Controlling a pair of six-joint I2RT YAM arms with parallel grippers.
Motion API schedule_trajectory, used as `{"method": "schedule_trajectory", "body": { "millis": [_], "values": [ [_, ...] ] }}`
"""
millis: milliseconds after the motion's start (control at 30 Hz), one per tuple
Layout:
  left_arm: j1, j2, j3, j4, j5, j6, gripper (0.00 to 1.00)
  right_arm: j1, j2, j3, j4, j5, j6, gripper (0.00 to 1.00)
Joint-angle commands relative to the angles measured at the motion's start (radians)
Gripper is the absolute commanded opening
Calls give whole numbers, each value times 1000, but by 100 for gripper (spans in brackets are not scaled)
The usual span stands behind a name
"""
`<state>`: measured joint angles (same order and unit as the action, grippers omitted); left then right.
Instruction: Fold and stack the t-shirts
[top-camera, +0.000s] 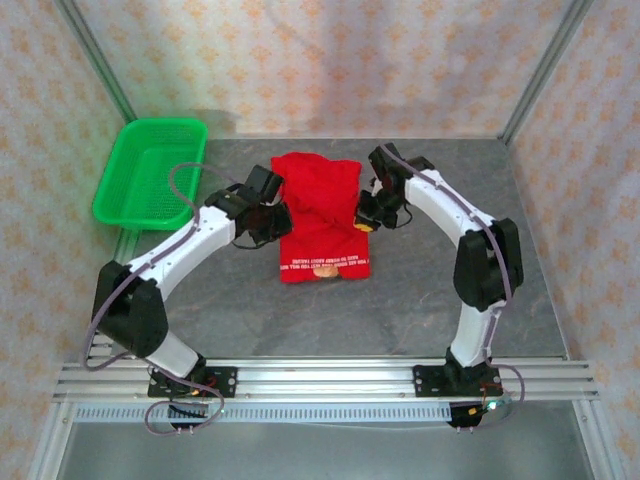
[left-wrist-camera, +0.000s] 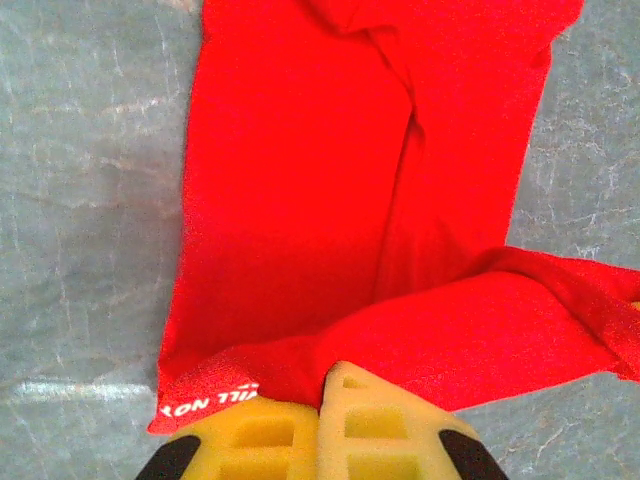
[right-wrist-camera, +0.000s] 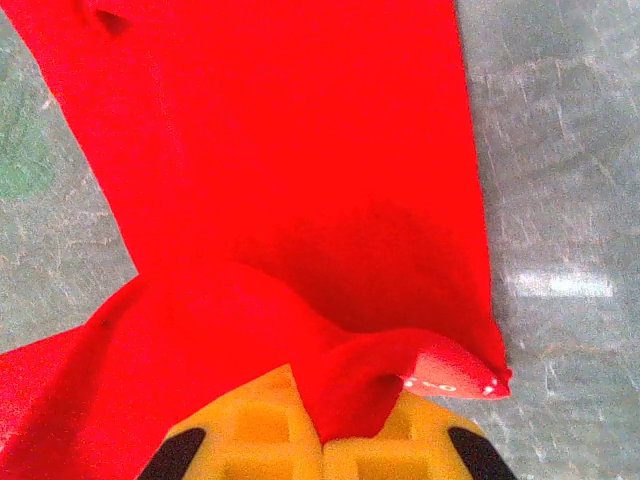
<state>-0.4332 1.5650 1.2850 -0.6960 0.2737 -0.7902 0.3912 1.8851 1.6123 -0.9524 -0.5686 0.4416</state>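
– Top external view, quick: where's the bright red soft cloth t-shirt (top-camera: 318, 215)?
– Middle of the grey stone-look tabletop (top-camera: 420, 300), partly folded, with the white-lettered hem toward the arm bases. The green plastic mesh basket (top-camera: 150, 170) sits well apart at far left.
– And the grippers?
– The left gripper (top-camera: 268, 222) is at the shirt's left edge and the right gripper (top-camera: 365, 218) at its right edge, so the shirt lies between them.
– Closed?
– Both. In the left wrist view the yellow fingers (left-wrist-camera: 250, 440) are pressed together, pinching a red fold just beside the lettered hem. In the right wrist view the yellow fingers (right-wrist-camera: 250, 440) are clamped with cloth tucked between them, and the raised fold drapes over the flat shirt.
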Motion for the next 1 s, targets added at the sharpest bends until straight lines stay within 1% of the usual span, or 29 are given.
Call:
{"method": "schedule_trajectory", "body": {
  "millis": [0, 367, 600, 700, 767, 800, 833, 867, 933, 967],
  "values": [
    [33, 32, 54, -69, -28, 65, 0, -25, 59, 72, -48, 33, -40, 0],
    [74, 204, 175, -73, -50, 119, 0, -65, 232, 246, -95, 73, -84, 0],
    [96, 289, 222, -71, -70, 142, 0, -72, 324, 303, -82, 80, -94, 0],
    [106, 320, 233, -57, -70, 147, 0, -76, 367, 336, -73, 86, -95, 5],
    [112, 339, 254, -57, -72, 147, 0, -79, 394, 366, -64, 85, -84, 10],
    [114, 375, 277, -73, -85, 147, 0, -80, 412, 391, -63, 81, -77, 14],
    [121, 394, 310, -98, -95, 145, 3, -83, 431, 424, -65, 78, -71, 21],
    [123, 407, 338, -118, -107, 142, 11, -87, 447, 460, -74, 75, -65, 28],
    [136, 418, 413, -133, -100, 129, 39, -96, 471, 578, -104, 52, -57, 45],
    [144, 418, 462, -152, -105, 121, 46, -102, 475, 638, -122, 58, -57, 51]
  ]
}}
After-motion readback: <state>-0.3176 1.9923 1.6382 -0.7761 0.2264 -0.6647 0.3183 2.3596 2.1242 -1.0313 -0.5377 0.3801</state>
